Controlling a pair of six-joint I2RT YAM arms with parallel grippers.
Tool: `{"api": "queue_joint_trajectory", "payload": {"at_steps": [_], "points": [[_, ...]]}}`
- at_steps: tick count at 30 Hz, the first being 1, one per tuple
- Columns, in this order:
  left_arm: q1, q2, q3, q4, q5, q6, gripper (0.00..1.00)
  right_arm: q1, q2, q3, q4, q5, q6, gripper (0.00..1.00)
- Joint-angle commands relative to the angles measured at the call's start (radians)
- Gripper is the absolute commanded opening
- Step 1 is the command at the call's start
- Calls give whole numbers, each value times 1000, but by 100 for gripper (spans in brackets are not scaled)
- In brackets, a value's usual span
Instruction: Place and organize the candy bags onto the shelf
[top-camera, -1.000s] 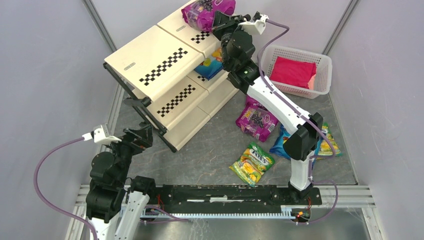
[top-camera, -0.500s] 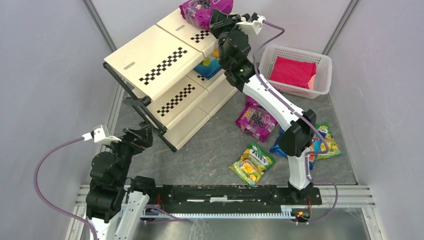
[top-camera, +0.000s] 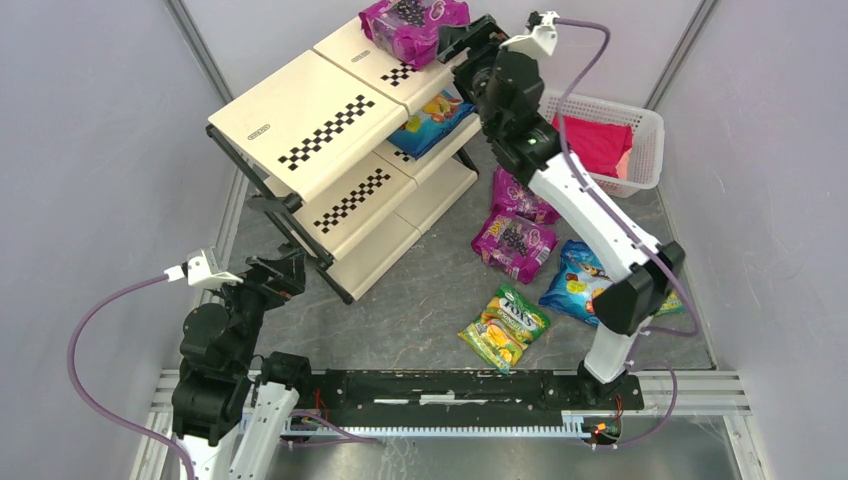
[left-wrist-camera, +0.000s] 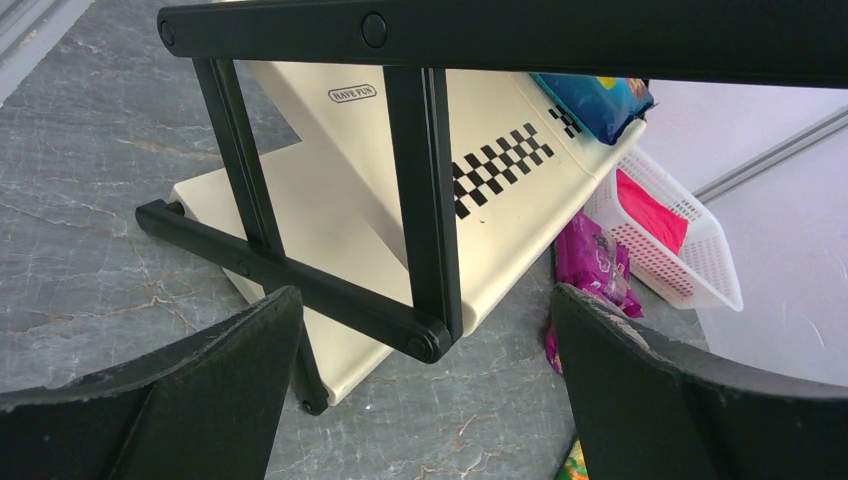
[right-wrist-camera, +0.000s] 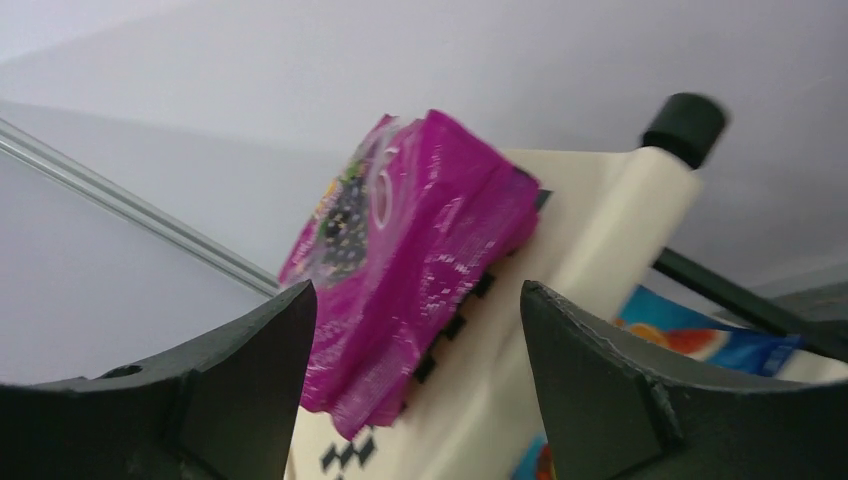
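left arm (top-camera: 215, 345): at the near left corner of the desk (top-camera: 420, 290); its jaws are spread apart and hold nothing, facing the rack's black frame.
shelf (top-camera: 300, 120): cream three-tier rack, standing left of centre at the far side of the desk.
top tier: the top magenta bag (top-camera: 412, 25) lies at its far right end.
middle tier: the shelved blue bag (top-camera: 432, 115) lies at the right end.
right arm (top-camera: 580, 200): reaches up to the top tier; its jaws stand wide apart just beside the top magenta bag, gripping nothing.
desk, right of the shelf: two loose magenta bags (top-camera: 513, 243) overlap; nearer lie a green-yellow bag (top-camera: 505, 325) and a loose blue bag (top-camera: 575, 285).
basket (top-camera: 645, 115): far right, holding a pink-red bundle (top-camera: 600, 140).
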Motion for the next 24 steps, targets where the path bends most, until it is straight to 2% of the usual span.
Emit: {"api": "queue_joint_trajectory", "payload": {"at_steps": [1,3,5,8,14,19,24], "points": [[5,-6,12,26,-16,50,100,-39,-178,-90,-102,-89,-151,85],[3,-3,33,13,-8,55,100,-41,-251,-151,-115,-123,-260,89],[3,3,61,-8,3,51,100,-42,-335,-241,-119,-178,-372,97],[4,6,99,-31,41,40,100,-44,-484,-463,-106,-267,-525,98],[3,-17,118,31,220,47,100,-43,-688,-894,-150,-419,-686,98],[3,-30,131,94,345,100,100,-47,-750,-1102,-216,-355,-709,98],[-5,-34,123,122,438,86,100,-129,-739,-1252,-184,-359,-613,98]]}}
